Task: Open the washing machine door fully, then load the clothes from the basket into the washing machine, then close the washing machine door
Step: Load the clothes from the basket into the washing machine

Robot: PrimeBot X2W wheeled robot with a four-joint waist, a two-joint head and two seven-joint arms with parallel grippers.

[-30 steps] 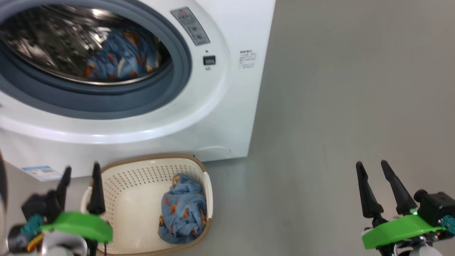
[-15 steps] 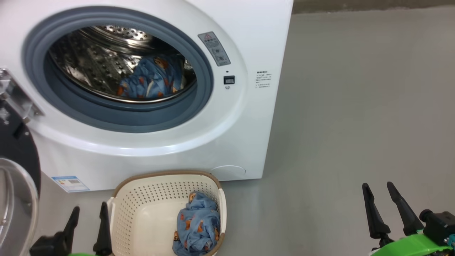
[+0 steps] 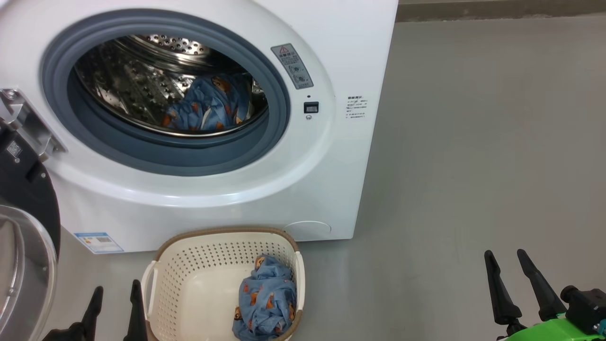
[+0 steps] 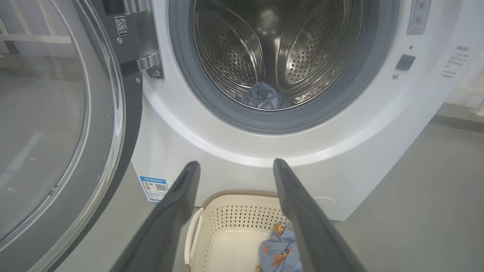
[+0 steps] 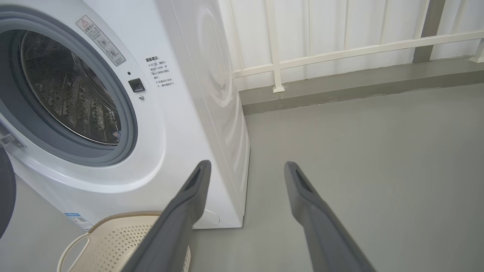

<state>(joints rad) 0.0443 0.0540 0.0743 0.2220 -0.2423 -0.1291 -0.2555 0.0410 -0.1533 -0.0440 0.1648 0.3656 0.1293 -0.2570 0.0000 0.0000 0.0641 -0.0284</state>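
1. And the washing machine door [image 3: 26,203] hangs wide open on the left, baring the drum of the washing machine [image 3: 341,57]
2. Some clothes [image 3: 208,106] lie inside the drum, with more bunched at the right end of the basket [image 3: 199,251]
3. The basket sits on the floor [image 3: 450,166], just in front of the machine
4. The left gripper [image 3: 117,286] is spread wide and empty, just left of the basket
5. The right gripper [image 3: 504,253] is wide and empty too, over the floor well off to the right
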